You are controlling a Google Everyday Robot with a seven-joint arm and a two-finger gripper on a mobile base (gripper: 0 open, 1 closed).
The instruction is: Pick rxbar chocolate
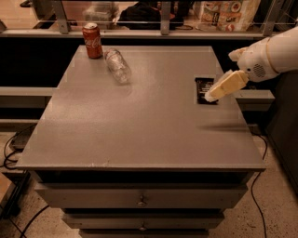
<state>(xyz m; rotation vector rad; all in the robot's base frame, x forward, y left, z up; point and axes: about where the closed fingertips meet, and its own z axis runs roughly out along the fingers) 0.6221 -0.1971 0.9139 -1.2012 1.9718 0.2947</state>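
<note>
The gripper (214,95) is seen over the 3 o'clock edge of the table (139,121), and the 3 o'clock side of the bar (200,87) is hidden by it. Whether the two are touching cannot be told. The bar's white print is too small to be read. The arm (279,51) is cut off by the 3 o'clock edge, the drawers (139,196) by the 6 o'clock edge, and the packages (228,9) by the 12 o'clock edge.
</note>
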